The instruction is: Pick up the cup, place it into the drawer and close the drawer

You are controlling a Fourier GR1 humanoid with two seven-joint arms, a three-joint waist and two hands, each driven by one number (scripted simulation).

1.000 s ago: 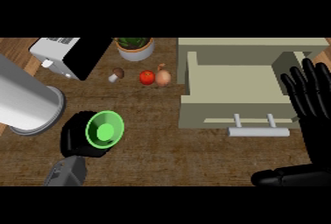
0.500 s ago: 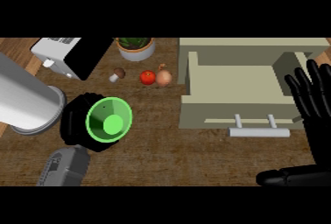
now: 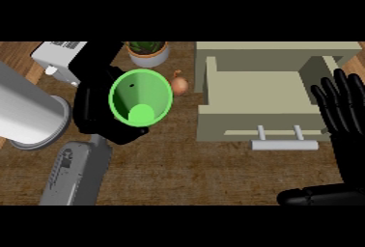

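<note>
My left hand [image 3: 96, 108] is curled round a bright green cup [image 3: 140, 98], held up off the counter with its mouth facing the camera. The cup hangs just left of the open beige drawer [image 3: 260, 118], whose tray shows nothing inside and whose bar handle [image 3: 283, 143] faces me. My right hand [image 3: 343, 108] rests open at the right edge, fingers up, beside the drawer's right wall.
A large white cylinder [image 3: 25, 116] stands at the left. A white appliance [image 3: 61, 58] and a potted plant [image 3: 147, 51] stand at the back. An onion [image 3: 179, 85] sits between the cup and the drawer.
The left hand has lifted the cup and carried it up and rightward, closer to the camera and the drawer; it now hides the tomato. The right hand has not moved.
</note>
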